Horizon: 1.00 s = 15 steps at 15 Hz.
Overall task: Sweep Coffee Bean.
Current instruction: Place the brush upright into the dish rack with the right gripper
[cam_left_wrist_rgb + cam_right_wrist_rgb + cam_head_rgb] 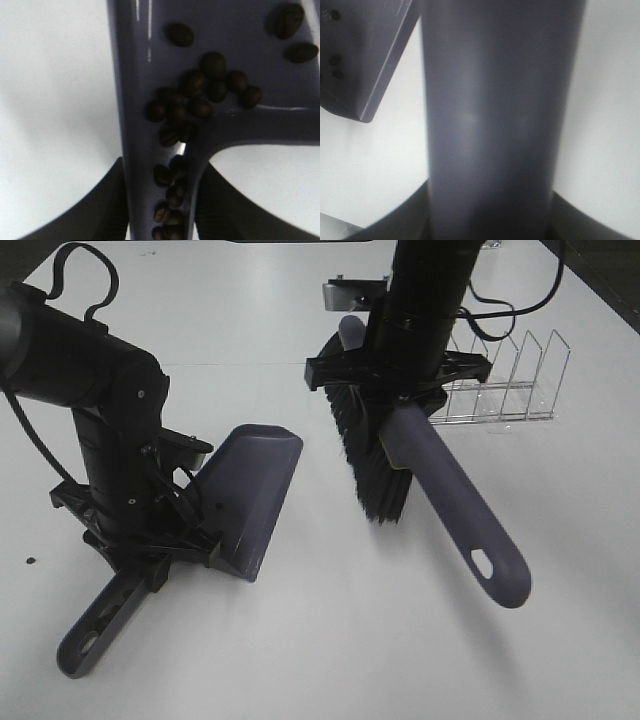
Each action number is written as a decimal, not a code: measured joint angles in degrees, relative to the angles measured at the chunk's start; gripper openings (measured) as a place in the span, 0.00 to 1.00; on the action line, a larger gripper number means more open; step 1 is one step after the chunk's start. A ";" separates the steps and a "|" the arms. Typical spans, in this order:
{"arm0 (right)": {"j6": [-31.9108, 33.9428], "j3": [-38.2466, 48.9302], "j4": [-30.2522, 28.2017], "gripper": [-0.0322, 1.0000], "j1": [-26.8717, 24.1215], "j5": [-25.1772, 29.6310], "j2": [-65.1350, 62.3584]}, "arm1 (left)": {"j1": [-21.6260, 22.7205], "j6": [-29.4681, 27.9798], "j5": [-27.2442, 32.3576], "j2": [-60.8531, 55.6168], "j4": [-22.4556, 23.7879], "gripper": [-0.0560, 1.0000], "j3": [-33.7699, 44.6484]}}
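My left gripper [150, 558] is shut on the handle of a grey-purple dustpan [250, 490] at the left of the table. In the left wrist view the dustpan [150, 60] holds several dark coffee beans [200, 95], some of them down in the handle channel between my fingers [107, 210]. My right gripper [400, 375] is shut on the grey-purple brush handle [455, 500]. The black bristles [365, 455] hang to the right of the dustpan, apart from it. The brush handle [495, 120] fills the right wrist view, with a dustpan corner [360, 75] beside it.
One lone dark bean [30, 561] lies on the white table at the far left. A clear wire rack [505, 380] stands at the back right behind the right arm. A small metal object [340, 295] sits behind the brush.
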 joint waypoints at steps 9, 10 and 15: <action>-10.94 10.83 2.64 0.31 -21.31 0.06 -2.98 | 0.00 -4.58 0.11 0.00 -3.55 0.36 0.00; -11.12 10.83 2.35 0.31 -22.57 0.06 -2.98 | 0.00 -4.58 0.11 0.00 -3.55 0.36 0.00; -14.38 10.83 -0.17 0.31 -27.39 0.00 0.11 | 0.00 -4.58 0.11 0.00 -4.76 0.36 0.00</action>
